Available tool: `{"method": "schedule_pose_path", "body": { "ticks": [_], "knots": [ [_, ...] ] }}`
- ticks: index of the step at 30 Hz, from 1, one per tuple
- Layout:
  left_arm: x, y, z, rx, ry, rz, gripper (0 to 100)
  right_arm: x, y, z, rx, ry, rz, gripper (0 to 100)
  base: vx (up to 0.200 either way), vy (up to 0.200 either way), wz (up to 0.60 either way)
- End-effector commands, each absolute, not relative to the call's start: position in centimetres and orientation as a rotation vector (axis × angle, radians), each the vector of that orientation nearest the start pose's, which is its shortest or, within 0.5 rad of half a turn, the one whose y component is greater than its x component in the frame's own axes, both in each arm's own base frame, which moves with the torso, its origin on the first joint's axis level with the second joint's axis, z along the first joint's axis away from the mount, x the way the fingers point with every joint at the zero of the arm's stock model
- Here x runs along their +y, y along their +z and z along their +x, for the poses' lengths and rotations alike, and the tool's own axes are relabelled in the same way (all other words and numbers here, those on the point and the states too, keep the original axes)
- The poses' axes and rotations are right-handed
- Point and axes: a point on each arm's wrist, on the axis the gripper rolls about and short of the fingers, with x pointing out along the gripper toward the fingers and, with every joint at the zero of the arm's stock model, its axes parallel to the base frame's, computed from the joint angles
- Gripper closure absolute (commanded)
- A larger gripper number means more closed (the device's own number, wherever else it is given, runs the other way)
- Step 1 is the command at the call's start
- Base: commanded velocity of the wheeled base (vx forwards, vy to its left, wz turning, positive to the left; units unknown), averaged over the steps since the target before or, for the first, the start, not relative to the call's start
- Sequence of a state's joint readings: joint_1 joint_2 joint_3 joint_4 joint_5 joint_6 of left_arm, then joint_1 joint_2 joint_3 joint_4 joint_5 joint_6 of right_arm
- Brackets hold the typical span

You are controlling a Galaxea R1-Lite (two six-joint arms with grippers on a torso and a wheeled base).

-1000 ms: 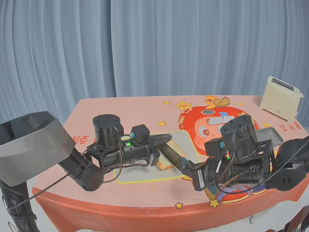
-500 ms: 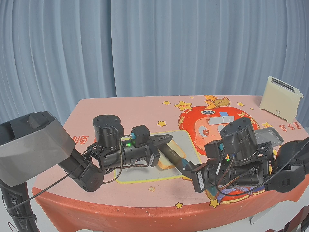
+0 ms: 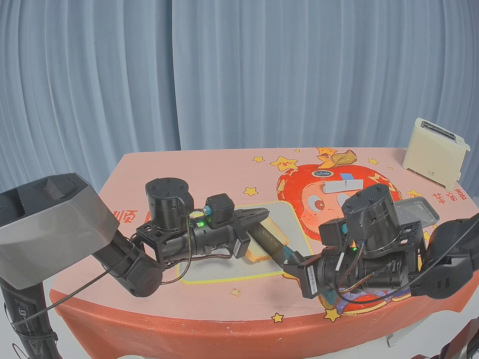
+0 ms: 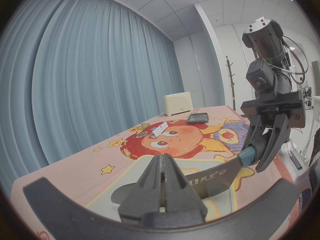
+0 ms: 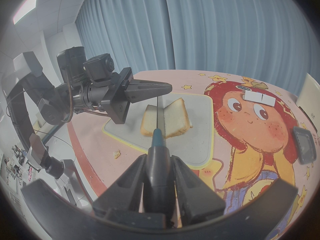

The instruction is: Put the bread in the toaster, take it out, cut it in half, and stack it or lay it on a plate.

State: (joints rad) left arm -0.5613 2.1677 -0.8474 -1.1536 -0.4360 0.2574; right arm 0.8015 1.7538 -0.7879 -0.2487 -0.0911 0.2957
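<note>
A bread slice point(image 3: 255, 252) point(image 5: 175, 118) lies on the grey cutting board point(image 3: 294, 214) point(image 5: 196, 117). My right gripper point(image 3: 295, 265) point(image 5: 158, 170) is shut on the teal-tipped handle of a knife point(image 3: 272, 241) point(image 5: 160, 115) point(image 4: 213, 180), whose blade stands edge-down along the middle of the slice. My left gripper point(image 3: 259, 214) point(image 4: 162, 179) point(image 5: 156, 88) is shut with nothing in it, its tips over the slice's far end by the knife tip. Whether they touch the bread cannot be told.
A cream toaster point(image 3: 434, 153) point(image 4: 177, 103) stands at the table's far right corner. A dark metal tray point(image 3: 418, 209) point(image 4: 197, 117) point(image 5: 304, 145) lies right of the board, behind my right arm. A bread crumb point(image 3: 234, 291) point(image 5: 116, 154) lies near the front edge.
The right gripper and knife have shifted slightly toward the front right. The left arm has edged a little to the right. The bread stays in place.
</note>
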Motion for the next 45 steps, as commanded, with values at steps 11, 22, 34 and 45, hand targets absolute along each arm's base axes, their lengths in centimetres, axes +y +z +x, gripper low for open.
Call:
{"method": "schedule_pose_path", "body": {
  "ticks": [11,22,34,45],
  "knots": [
    [-21.2,8.6,32.2,0.013,-0.989,0.234,100,21.3,14.3,20.9,0.701,0.583,-0.021,100,0.0,0.0,0.0],
    [-21.2,7.4,32.1,0.059,-0.995,0.237,100,21.3,13.5,20.8,0.73,0.576,-0.036,100,0.0,0.0,0.0],
    [-21.2,6.8,32.2,0.072,-0.995,0.238,100,21.4,12.1,20.8,0.768,0.571,-0.054,100,0.0,0.0,0.0],
    [-21.1,8.9,31.8,0.008,-0.993,0.234,100,21.0,13.4,20.5,0.726,0.579,-0.031,100,0.0,0.0,0.0]
  ]
}}
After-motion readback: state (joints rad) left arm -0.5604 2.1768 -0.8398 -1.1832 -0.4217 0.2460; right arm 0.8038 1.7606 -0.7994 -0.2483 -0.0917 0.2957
